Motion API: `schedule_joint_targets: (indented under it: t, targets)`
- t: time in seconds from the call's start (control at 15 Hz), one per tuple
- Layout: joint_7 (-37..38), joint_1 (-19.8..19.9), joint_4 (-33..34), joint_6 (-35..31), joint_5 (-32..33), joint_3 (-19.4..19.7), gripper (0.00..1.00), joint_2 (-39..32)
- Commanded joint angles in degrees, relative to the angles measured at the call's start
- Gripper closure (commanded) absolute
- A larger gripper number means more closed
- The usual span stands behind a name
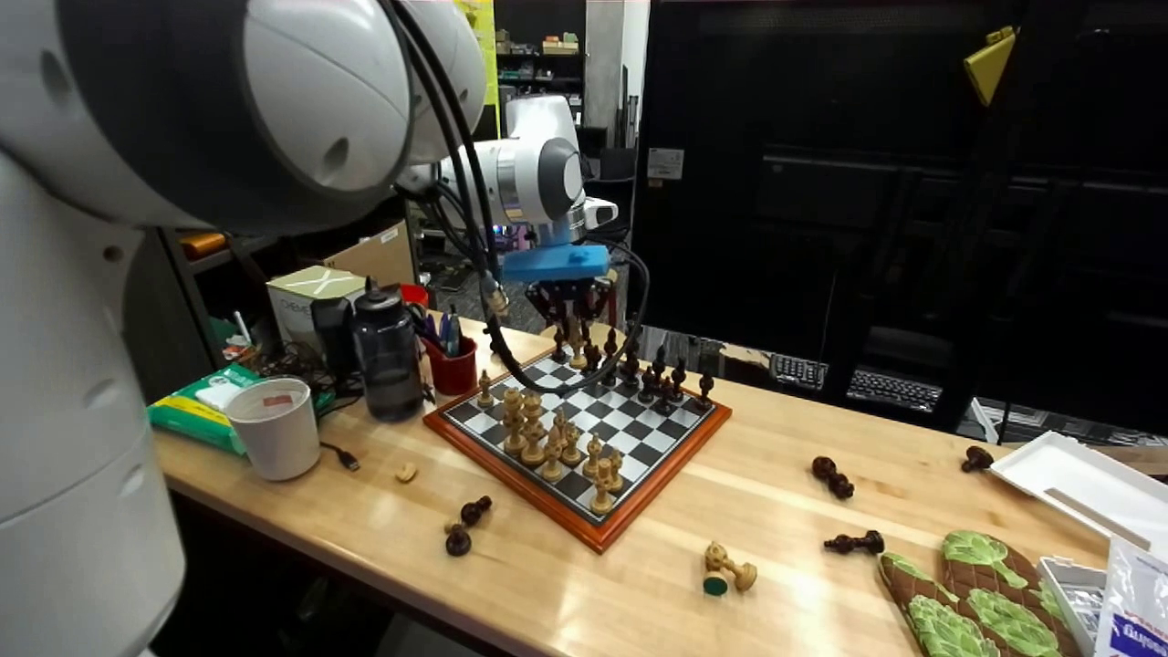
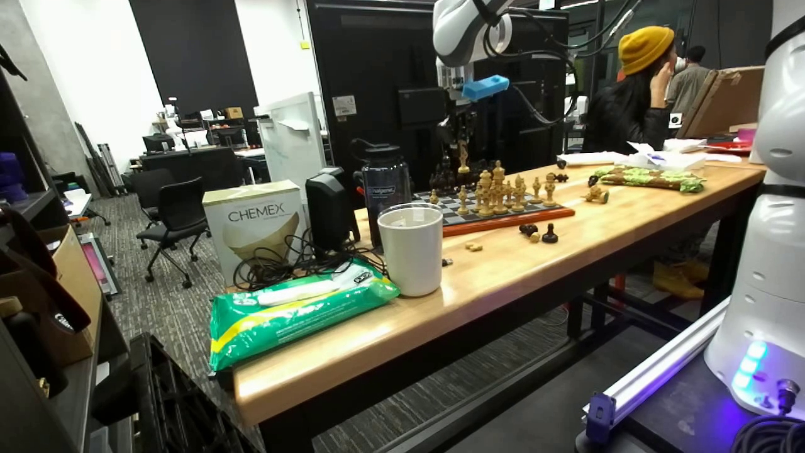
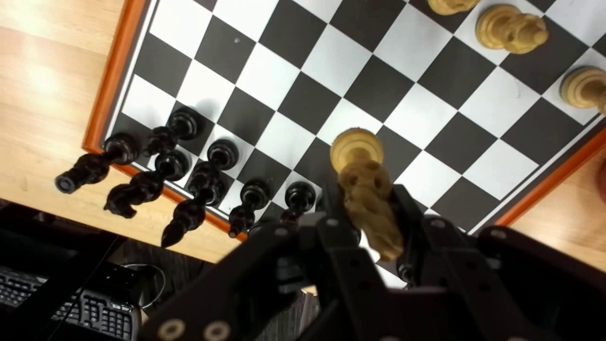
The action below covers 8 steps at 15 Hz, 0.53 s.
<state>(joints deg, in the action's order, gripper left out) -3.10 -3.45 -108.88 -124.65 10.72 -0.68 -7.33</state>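
The tool (image 3: pixel 369 194) is closed on a pale chess piece (image 2: pixel 463 158), its fingers (image 3: pixel 411 213) parted only by the thickness of the piece, one along each side of the carved upper body. The piece hangs base downward, near upright. From where I stand it appears raised clear of the chessboard (image 1: pixel 666 468), with dark chess pieces (image 3: pixel 299 195) standing close by.

Handling: treat the piece as light and rigid. The surface looks like smooth finished wood, so expect some slip under a loose hold. Regard the pierced carving and the narrow top as the fragile zone; avoid heavy squeezing there. Recommended hold: opposed contact on the body below the head, at moderate force, with the flared base left free so that it can seat flat.

Markings, in order outward from the tool: the water bottle (image 2: pixel 387 182) carries small white lettering that seems to read "nalgene". The carton (image 2: pixel 253 229) is marked "CHEMEX" in capitals; the line beneath is illegible. A large X shows on its top face. The green packet (image 2: pixel 314 314) bears print that I cannot make out. Beyond the worktop (image 1: pixel 766 474), a white label (image 1: pixel 665 164) is fixed to a tall black panel (image 1: pixel 776 119); its text is too small to read.
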Motion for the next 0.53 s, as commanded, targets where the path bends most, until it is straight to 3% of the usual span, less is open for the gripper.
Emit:
schedule_joint_targets:
  t: [0.0,0.07,0.47]
  targets:
    - [1.3,-0.2,-7.3,-0.5,1.2,-0.9,0.93,8.0]
    - [0.2,0.3,-2.4,0.2,0.1,-0.8,0.73,3.0]
    - [0.2,0.3,-5.9,0.1,0.1,-1.2,0.73,6.5]
